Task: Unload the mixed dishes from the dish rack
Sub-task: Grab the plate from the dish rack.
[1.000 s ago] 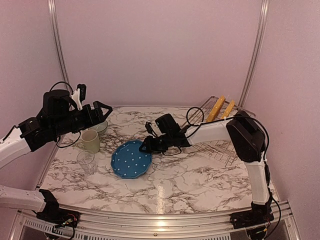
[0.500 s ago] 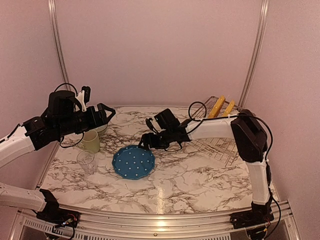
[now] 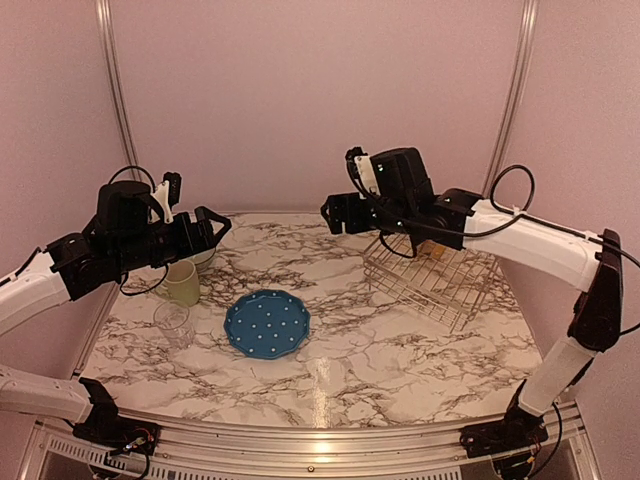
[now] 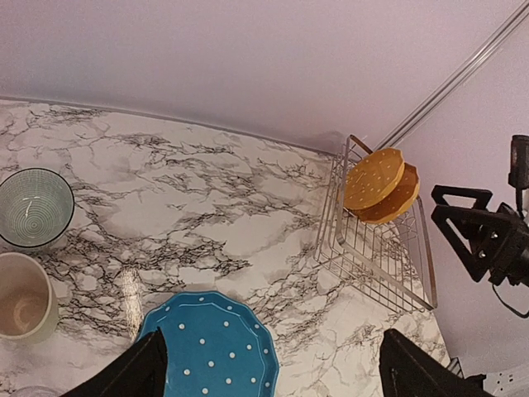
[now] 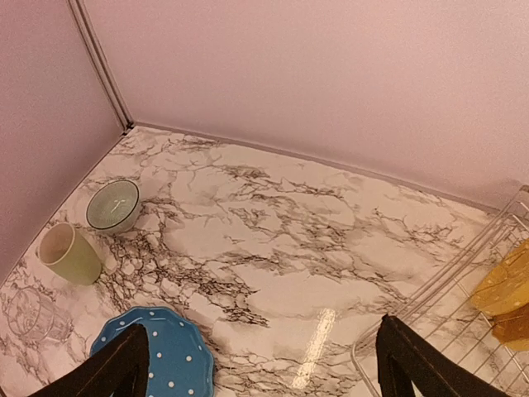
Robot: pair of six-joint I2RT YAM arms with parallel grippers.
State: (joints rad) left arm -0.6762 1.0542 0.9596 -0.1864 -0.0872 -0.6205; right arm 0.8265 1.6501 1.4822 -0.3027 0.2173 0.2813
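My left gripper (image 4: 273, 351) has its two fingers (image 4: 149, 372) far apart, and there is nothing between them. In the top view it hangs in the air at the left of the frame, above the back left part of the marble table (image 3: 380, 350).

My right gripper (image 5: 260, 331) is wide apart too and holds nothing. In the top view it is up high in the middle of the frame, just above the left end of the dish rack (image 3: 440, 285).

Under my left gripper the blue dotted plate (image 3: 267, 323) lies flat on the table, a little left of the middle. The green mug (image 3: 182, 282) stands upright up and to the left of it. The clear glass (image 3: 172, 323) stands just below the mug, beside the plate. The small bowl (image 4: 33, 207) sits behind the mug, near the back wall, and it has thin rings inside.

The dish rack is at the right of the frame. Two yellow dotted plates (image 4: 374, 178) stand on edge at its far end, one right behind the other
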